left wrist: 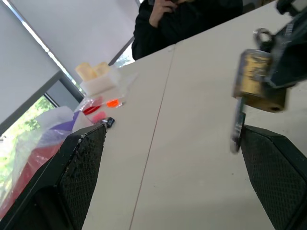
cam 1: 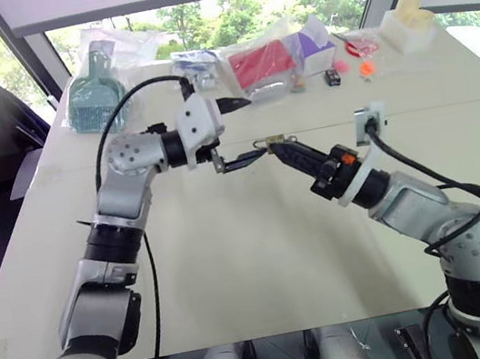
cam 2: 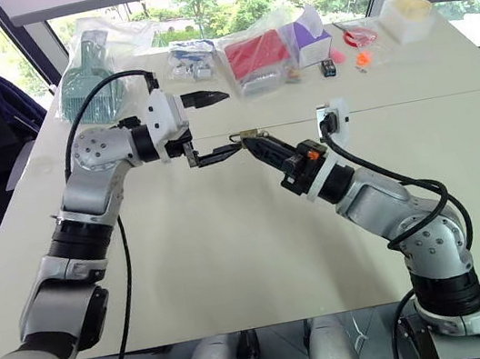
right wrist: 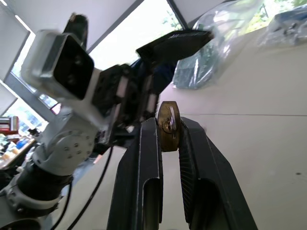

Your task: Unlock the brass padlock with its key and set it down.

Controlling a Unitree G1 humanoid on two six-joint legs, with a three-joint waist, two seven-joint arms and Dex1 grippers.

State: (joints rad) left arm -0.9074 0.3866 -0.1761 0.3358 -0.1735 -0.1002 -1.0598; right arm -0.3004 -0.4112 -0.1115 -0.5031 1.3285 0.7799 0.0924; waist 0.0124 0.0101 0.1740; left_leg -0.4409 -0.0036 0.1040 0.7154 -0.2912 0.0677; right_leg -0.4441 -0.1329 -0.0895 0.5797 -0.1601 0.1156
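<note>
The wide pale tabletop (cam 1: 236, 263) lies well below the work, which happens in the air at its middle. The right gripper (right wrist: 168, 132) is clamped narrowly on the small yellowish-brass padlock (right wrist: 169, 125), presenting it level toward the left gripper (cam 1: 237, 131), whose black fingers stand wide apart, having just let go of the lock.

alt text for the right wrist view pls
The right gripper pinches the brass padlock between its two black fingers, above a pale table. Just beyond it the left gripper faces the padlock with fingers spread wide.
</note>
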